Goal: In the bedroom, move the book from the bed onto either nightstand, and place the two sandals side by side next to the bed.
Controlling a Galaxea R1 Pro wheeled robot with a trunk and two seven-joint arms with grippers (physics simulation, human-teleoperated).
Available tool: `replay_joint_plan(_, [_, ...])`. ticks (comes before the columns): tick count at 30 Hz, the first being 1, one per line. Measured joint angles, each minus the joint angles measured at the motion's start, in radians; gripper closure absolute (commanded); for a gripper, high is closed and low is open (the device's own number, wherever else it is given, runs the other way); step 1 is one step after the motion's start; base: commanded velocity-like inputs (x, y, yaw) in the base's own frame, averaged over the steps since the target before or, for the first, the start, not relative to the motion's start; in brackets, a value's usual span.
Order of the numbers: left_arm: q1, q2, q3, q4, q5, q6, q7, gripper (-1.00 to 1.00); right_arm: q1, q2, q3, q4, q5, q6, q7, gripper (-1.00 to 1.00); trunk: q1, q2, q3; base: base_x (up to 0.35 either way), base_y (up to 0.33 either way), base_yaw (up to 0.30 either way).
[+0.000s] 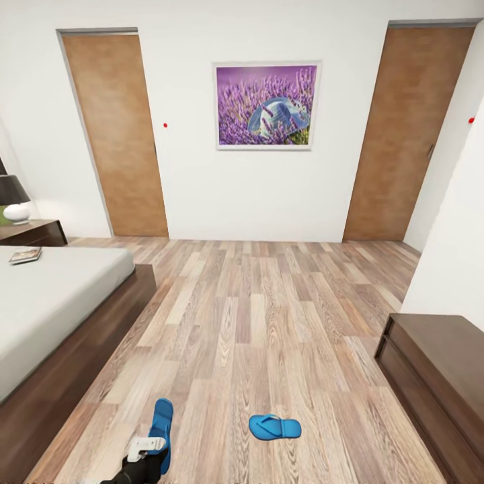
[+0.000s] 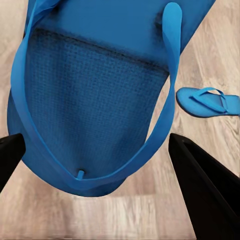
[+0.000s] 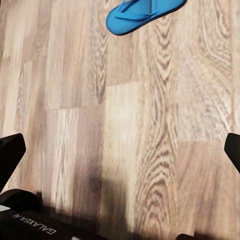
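Bright, even, flat light fills the room with no visible source. Shadows are faint: a soft one under the sandal (image 1: 274,427), a darker patch on the floor (image 3: 120,150) nearest the right wrist camera. The close sandal (image 2: 95,100) looks slightly blurred.

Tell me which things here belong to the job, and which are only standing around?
Job: near sandal at left end effector; second sandal; book; bed; nightstand.
Not job: lavender picture; two doors; lamp; long cabinet.

1 sandal (image 1: 161,430) (image 1: 274,427) on floor (image 1: 269,323), 1 in left gripper; bed (image 1: 54,296) left, book (image 1: 25,255) on it; cabinet (image 1: 437,363) right.
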Motion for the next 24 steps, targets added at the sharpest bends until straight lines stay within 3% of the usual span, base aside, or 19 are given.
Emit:
replay_joint_plan(9, [0.000,0.002,0.003,0.017,0.003,-0.008,-0.005,1.00,0.000,0.000,0.000,0.001,-0.001,0.000,0.000,-1.00,0.000,0.000,-0.014,0.000,0.000,0.000])
replay_joint_plan(11, [0.000,0.003,0.004,0.017,0.004,-0.008,-0.027,1.00,0.000,0.000,-0.001,0.002,-0.002,0.000,0.000,-1.00,0.000,0.000,-0.017,0.000,0.000,0.000])
replay_joint_plan(13, [0.000,0.003,0.003,0.016,0.002,-0.007,-0.108,1.00,0.000,0.000,-0.001,0.002,-0.003,0.000,0.000,-1.00,0.000,0.000,-0.020,0.000,0.000,0.000])
replay_joint_plan(15, [0.000,0.004,0.004,0.015,0.001,-0.007,-0.142,1.00,0.000,0.000,-0.001,0.002,-0.003,0.000,0.000,-1.00,0.000,0.000,-0.024,0.000,0.000,0.000])
replay_joint_plan(24, [0.000,0.004,0.003,0.013,0.000,-0.007,-0.177,1.00,0.000,0.000,-0.001,0.001,-0.003,0.000,0.000,-1.00,0.000,0.000,-0.029,0.000,0.000,0.000])
